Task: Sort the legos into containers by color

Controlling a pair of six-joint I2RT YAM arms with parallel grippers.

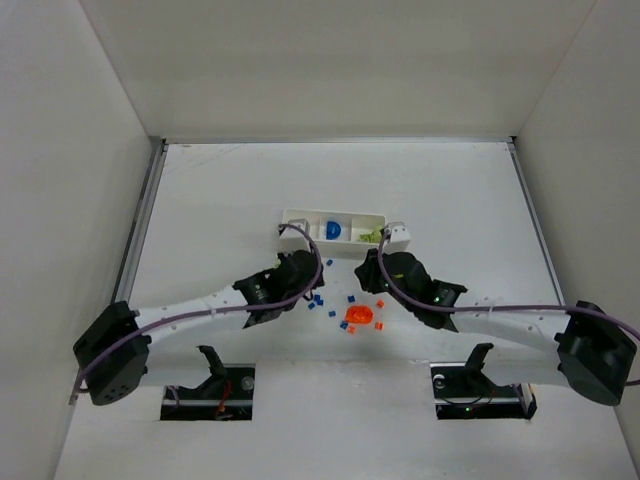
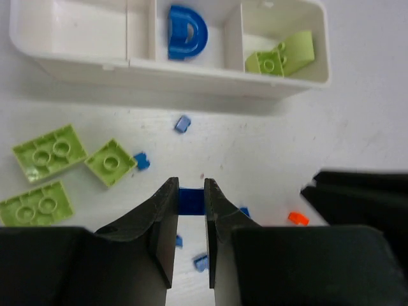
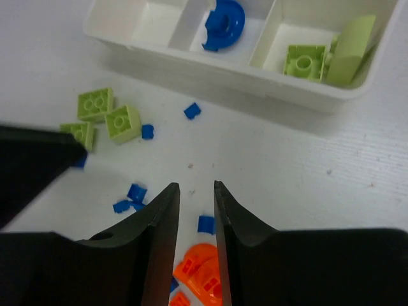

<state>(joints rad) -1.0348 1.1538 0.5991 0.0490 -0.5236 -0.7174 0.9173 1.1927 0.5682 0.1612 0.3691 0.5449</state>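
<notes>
Tray (image 2: 191, 69) of three compartments lies ahead; on its near side my left gripper (image 2: 190, 185) clenches a small blue brick (image 2: 191, 201), and my right gripper (image 3: 196, 189) hangs slightly parted, holding nothing.

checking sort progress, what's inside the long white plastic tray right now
Middle compartment of the white plastic tray: one rounded blue brick. Right: lime-green bricks. Left: nothing visible, though the near wall hides some floor.

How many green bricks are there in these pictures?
5. Three green bricks lie loose on the table in front of the tray; two sit in its right-end compartment. More may be hidden.
</notes>
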